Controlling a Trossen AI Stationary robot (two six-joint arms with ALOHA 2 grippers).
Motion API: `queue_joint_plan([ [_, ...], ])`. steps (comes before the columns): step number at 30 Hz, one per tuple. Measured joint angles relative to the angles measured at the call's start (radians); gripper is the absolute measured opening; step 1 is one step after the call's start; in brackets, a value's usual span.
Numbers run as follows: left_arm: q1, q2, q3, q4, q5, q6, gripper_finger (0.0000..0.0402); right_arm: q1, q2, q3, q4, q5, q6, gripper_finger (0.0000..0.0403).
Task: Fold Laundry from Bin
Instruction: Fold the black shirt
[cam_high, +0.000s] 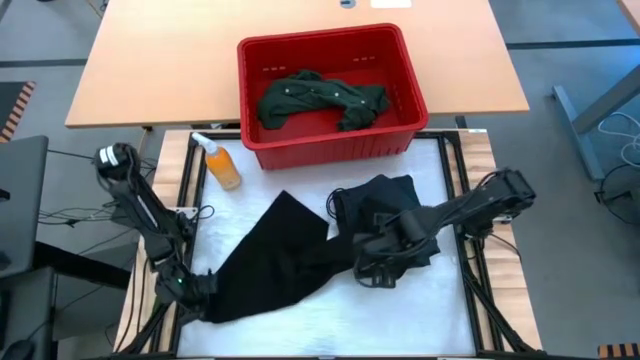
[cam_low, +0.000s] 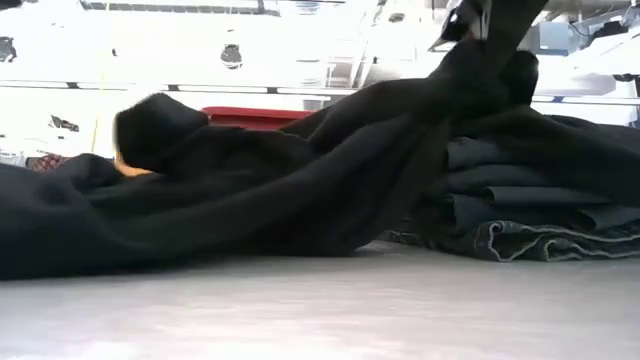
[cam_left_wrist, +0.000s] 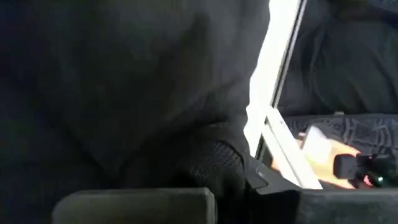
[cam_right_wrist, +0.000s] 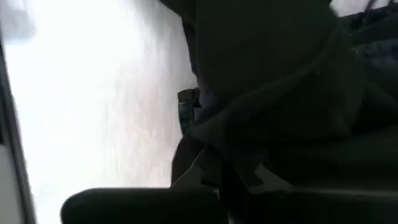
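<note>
Black cloth is what you have in both grips right now — one long black garment (cam_high: 270, 255) stretched across the white mat (cam_high: 400, 320). Nearest you, the left gripper (cam_high: 196, 292) is clenched on its near-left corner at the mat's edge; the right gripper (cam_high: 375, 262) is pinched on its other end, held up above the folded stack (cam_high: 385, 205) of dark pieces. I'd judge this the spreading step: keep both ends taut, pull evenly so the middle flattens, and steer the right end clear of that stack so you don't drag it. Farther back stands an orange bottle (cam_high: 222, 165) — give it room. Beyond, the bin (cam_high: 330, 145) holds the green shirt (cam_high: 320, 98), not yet folded.
</note>
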Motion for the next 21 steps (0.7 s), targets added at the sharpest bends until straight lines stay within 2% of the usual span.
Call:
queue_joint_plan([
  [5, 0.003, 0.133, 0.016, 0.074, 0.034, -0.050, 0.0001, -0.040, 0.041, 0.000, -0.002, 0.023, -0.084, 0.0020],
  [9, 0.001, 0.181, 0.074, 0.015, 0.037, 0.017, 0.0014, -0.121, 0.042, 0.004, -0.003, 0.077, -0.131, 0.0020],
  [13, 0.028, 0.165, 0.125, -0.070, 0.044, 0.082, 0.0047, -0.211, 0.042, 0.038, -0.014, 0.157, -0.179, 0.0020],
  [18, 0.083, 0.130, 0.129, -0.096, -0.017, 0.106, 0.0103, -0.305, 0.042, 0.088, -0.012, 0.177, -0.251, 0.0020],
  [21, 0.130, 0.117, 0.129, -0.098, 0.054, 0.127, 0.0141, -0.341, 0.041, 0.107, -0.017, 0.177, -0.264, 0.0020],
])
